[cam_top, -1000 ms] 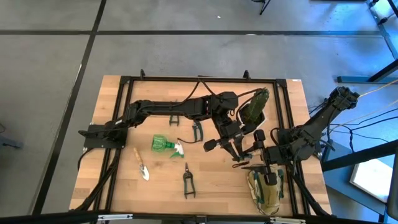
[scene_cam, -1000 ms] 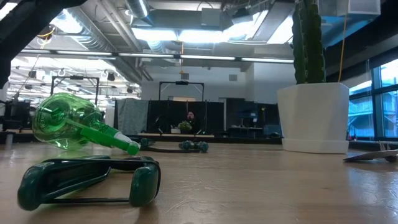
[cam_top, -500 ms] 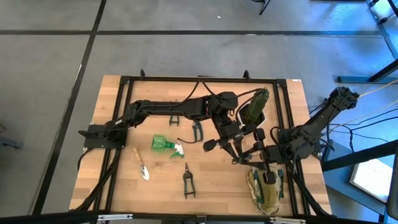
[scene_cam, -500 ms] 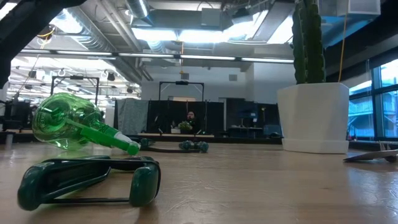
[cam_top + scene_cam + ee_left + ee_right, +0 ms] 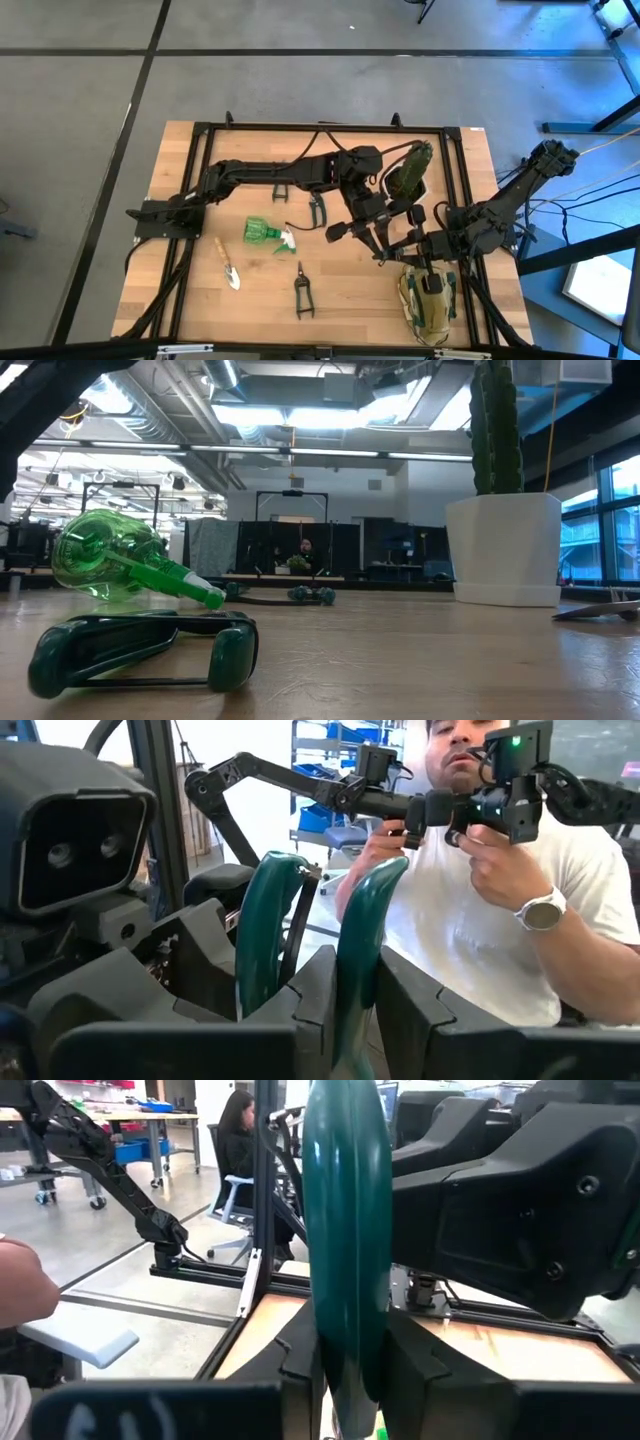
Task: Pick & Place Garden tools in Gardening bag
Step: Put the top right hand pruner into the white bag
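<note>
We see left end effector and right end effector both clenched on same shears, apparently, above bag at desk edge.

Even, shadowless overhead light is cast on the pale wooden desk. At table height, glare from bright ceiling light strips is seen. Nearby teal-handled shears are rendered blurred.

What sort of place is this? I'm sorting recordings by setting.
Likely a robotics lab or workshop: exposed ceiling ducts, blue parts bins on shelving, and a person working a handheld control rig.
</note>
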`<state>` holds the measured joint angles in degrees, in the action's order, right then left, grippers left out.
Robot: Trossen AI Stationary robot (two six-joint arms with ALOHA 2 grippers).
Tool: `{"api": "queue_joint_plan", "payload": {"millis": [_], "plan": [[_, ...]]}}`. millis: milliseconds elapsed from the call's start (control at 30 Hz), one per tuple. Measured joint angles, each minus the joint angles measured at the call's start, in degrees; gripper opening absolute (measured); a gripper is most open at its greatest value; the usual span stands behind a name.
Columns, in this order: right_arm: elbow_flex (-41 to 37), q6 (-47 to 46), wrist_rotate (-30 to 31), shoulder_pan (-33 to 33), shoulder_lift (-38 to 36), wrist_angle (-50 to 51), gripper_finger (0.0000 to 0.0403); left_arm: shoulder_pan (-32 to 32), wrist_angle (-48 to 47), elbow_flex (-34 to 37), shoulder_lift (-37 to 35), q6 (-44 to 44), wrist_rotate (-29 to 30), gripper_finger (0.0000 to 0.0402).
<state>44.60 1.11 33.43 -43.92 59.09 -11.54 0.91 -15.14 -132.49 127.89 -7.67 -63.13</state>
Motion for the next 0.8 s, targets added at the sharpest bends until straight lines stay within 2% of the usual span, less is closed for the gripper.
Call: {"api": "queue_joint_plan", "payload": {"millis": [133, 200, 433, 700, 800], "plan": [[0.00, -1.07, 1.94, -0.03, 0.00, 0.83, 0.0062, 0.47, -1.71, 0.00, -0.14, 1.07, 0.50, 0.0087], [-0.02, -1.91, 2.92, -0.04, 0.00, 1.18, 0.0062, 0.64, -4.89, -0.02, -0.86, 0.31, 3.37, 0.0097], [-0.17, -3.88, 7.73, -0.11, -0.02, 3.92, 0.0062, -0.31, -20.47, -0.19, -5.54, -8.82, 22.21, 0.0109], [-0.15, -9.23, 16.37, -1.45, -0.97, 8.56, 0.0062, -2.93, -32.43, -0.12, -9.75, -9.23, 47.78, 0.0110], [0.22, -10.83, 16.44, -2.55, -1.66, 7.46, 0.0062, -2.65, -40.89, 0.08, -10.05, -7.97, 57.36, 0.0106]]}}
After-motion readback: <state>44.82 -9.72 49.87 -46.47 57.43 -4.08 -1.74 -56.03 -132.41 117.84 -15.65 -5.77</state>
